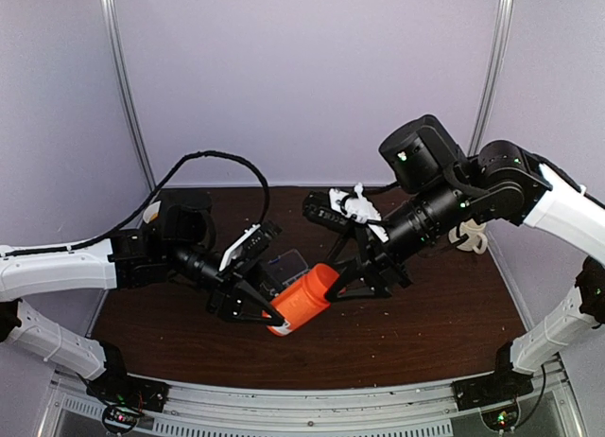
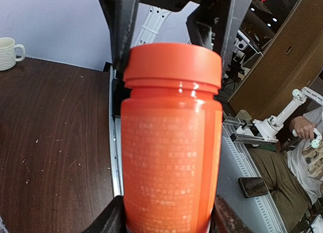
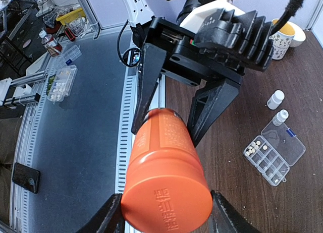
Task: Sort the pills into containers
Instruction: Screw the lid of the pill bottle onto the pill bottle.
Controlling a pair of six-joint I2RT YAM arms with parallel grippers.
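An orange bottle (image 1: 302, 303) with its orange cap (image 3: 166, 200) on hangs tilted above the table between both arms. My left gripper (image 1: 271, 314) is shut on the bottle's body near its base, its fingers (image 2: 107, 220) pressing both sides. My right gripper (image 1: 337, 286) is shut on the cap end, one finger (image 3: 107, 219) on each side. The clear pill organizer box (image 3: 275, 154) lies on the table, with several pale pills (image 3: 254, 148) in its corner compartments. In the top view the box (image 1: 287, 263) peeks out behind the left gripper.
Two tiny white bottles (image 3: 275, 99) (image 3: 280, 117) stand just beyond the organizer. A pale mug (image 1: 470, 236) sits at the table's back right, under the right arm. A metal rail (image 1: 312, 399) runs along the near table edge.
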